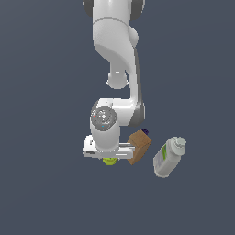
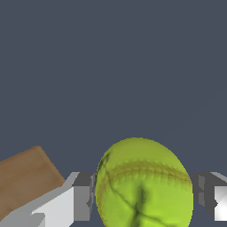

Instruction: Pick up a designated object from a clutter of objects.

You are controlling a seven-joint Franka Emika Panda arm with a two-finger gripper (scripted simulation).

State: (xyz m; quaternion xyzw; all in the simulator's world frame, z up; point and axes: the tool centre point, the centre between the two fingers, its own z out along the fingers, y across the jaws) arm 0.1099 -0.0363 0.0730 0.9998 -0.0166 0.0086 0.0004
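Note:
The designated object, a small yellow-green ball point(image 2: 144, 186) with curved seams, fills the gap between my two fingers in the wrist view. One grey finger pad point(image 2: 84, 199) and the other pad point(image 2: 203, 195) each touch a side of it. My gripper point(image 2: 144, 197) is shut on the ball. In the exterior view only a sliver of the ball point(image 1: 109, 161) shows beneath the white hand, where the gripper point(image 1: 109, 158) points down at the floor. The rest of the clutter lies toward the exterior view's right.
A brown box point(image 1: 140, 146) with a small purple piece point(image 1: 145, 131) sits right against the hand; its corner also shows in the wrist view as the brown box point(image 2: 24, 177). A white bottle point(image 1: 168, 158) with a green-white label lies further toward the exterior view's right.

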